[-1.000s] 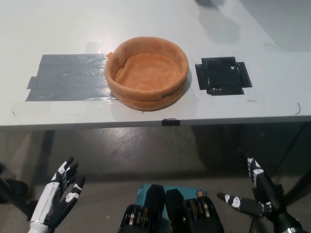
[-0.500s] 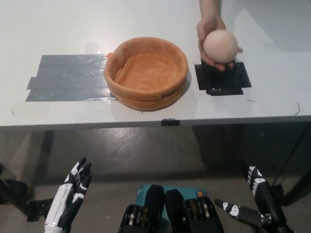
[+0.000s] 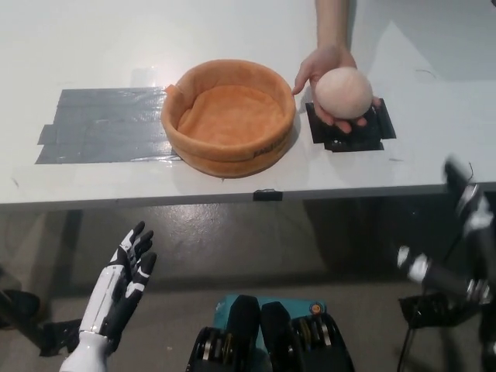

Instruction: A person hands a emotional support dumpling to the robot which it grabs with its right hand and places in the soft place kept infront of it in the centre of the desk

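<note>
Likely light and squashy: round pale-pink plush dumpling (image 3: 346, 92) in person's palm (image 3: 325, 74), so spread black right hand (image 3: 457, 256) should wrap its exposed upper half.

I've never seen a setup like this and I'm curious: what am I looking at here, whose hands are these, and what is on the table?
The picture comes from a camera on a humanoid robot's head, looking steeply down. The white left hand rests open below the table edge; the black right hand, blurred, is raised at the right. On the white table sits an orange soft basket, between a grey tape patch and a black tape patch. A person's hand holds out a round pale dumpling over the black patch.
</note>
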